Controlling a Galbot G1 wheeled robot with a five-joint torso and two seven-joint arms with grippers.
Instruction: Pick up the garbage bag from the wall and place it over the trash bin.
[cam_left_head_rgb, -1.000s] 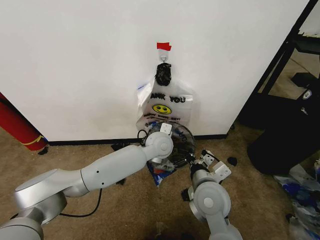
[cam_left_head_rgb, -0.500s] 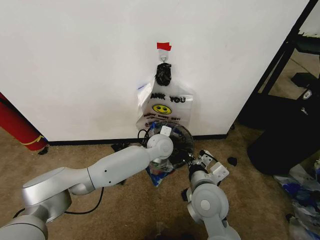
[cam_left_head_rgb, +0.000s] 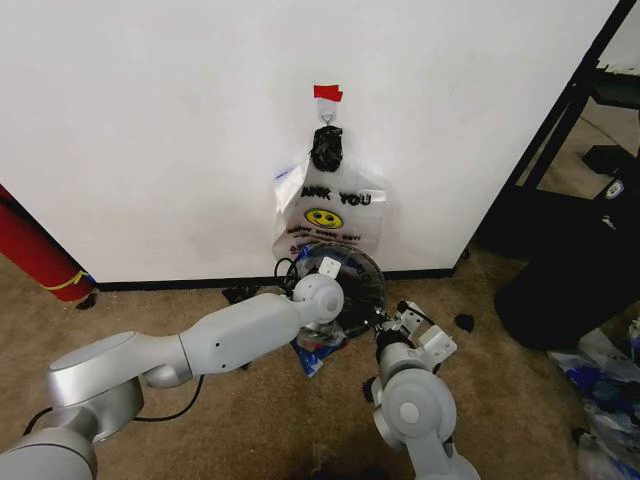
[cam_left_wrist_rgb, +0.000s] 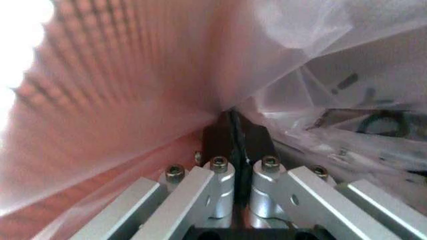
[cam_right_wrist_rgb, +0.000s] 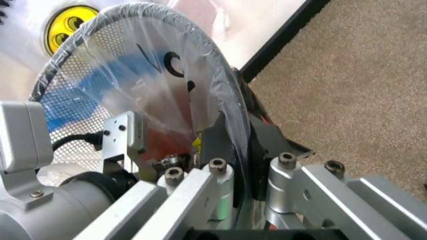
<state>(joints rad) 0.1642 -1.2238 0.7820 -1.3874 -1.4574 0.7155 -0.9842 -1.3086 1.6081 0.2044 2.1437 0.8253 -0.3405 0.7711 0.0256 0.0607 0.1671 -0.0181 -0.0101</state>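
Item: garbage bag (cam_right_wrist_rgb: 167, 85), thin translucent film, stretched over the mesh trash bin (cam_left_head_rgb: 345, 275) below the wall (cam_left_head_rgb: 150, 120) hook, where more bags (cam_left_head_rgb: 328, 212) hang. I judge it light, limp, slippery, tear-prone; best taken at the rim fold.

Left gripper (cam_left_wrist_rgb: 235, 131): arm reaching forward low, jaws closed on film inside the bin.

Right gripper (cam_right_wrist_rgb: 233, 150): at the near rim, jaws narrow, pinching bag and rim.
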